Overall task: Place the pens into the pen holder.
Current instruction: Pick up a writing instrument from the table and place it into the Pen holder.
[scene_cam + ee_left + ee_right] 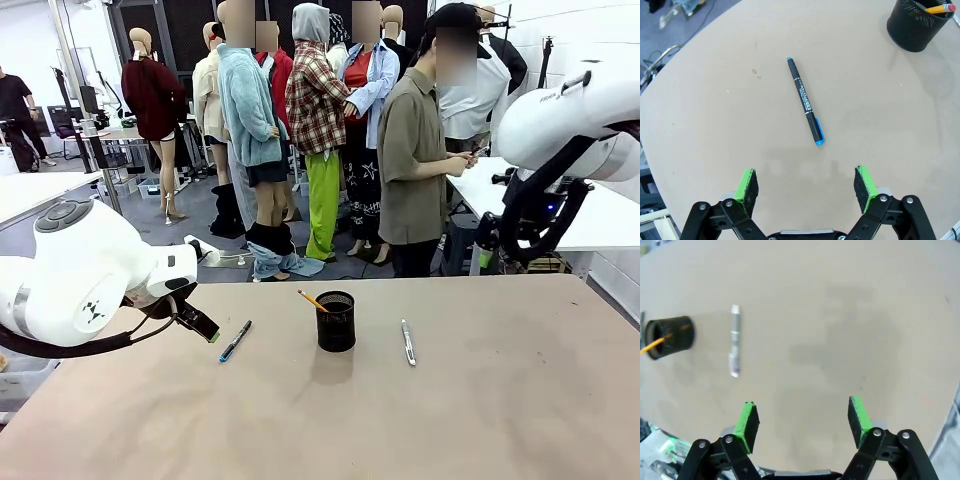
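A black mesh pen holder (336, 320) stands mid-table with an orange pencil (312, 299) leaning out of it. The black marker with a blue end (235, 341) lies flat to the holder's left, a silver-grey pen (408, 342) to its right. My left gripper (200, 326) hovers open just left of the marker; in the left wrist view the marker (805, 101) lies beyond the open gripper (807, 185), with the holder (920, 23) at the top right. My right gripper (802, 420) is open and empty, high above the table, with the silver pen (734, 340) and holder (669, 337) far off.
The brown table (480, 400) has wide bare areas in front and to the right. A person stands at the far edge looking at something held in the hands. The right arm (560, 140) is raised at the upper right.
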You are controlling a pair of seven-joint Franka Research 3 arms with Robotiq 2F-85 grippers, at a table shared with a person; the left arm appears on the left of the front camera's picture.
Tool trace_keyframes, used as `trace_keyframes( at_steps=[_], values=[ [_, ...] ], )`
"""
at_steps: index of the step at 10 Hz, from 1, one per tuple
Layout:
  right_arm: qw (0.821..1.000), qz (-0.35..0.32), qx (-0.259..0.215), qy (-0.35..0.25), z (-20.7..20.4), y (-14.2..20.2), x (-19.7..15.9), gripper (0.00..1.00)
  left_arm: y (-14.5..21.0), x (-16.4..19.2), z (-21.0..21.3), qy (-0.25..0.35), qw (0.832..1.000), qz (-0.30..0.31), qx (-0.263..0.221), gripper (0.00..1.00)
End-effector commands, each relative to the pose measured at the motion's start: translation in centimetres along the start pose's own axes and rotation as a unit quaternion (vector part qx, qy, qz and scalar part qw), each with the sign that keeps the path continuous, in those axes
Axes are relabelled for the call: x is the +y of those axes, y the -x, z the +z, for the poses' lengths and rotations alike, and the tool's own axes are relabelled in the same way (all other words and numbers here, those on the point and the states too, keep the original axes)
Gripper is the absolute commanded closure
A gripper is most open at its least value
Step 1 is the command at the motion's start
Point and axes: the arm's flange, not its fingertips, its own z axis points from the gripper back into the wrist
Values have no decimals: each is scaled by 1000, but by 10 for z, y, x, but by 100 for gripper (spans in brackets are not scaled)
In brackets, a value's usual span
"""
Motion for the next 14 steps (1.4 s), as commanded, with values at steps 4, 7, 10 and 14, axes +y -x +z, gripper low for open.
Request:
trace_keyframes(
  at_steps=[4, 7, 10, 14],
  values=[
    [999, 16, -21, -38, 0, -4, -1, 11, 1, 1, 1, 0, 1000, 2, 0, 0],
    [999, 16, -21, -38, 0, -4, -1, 11, 1, 1, 1, 0, 1000, 2, 0, 0],
    [999, 16, -21, -38, 0, -4, -1, 11, -17, 6, -15, 8, 1000, 0, 21, 0],
    [999, 16, -21, -38, 0, -4, -1, 11, -64, 19, -73, 47, 994, 5, 98, 0]
  ],
)
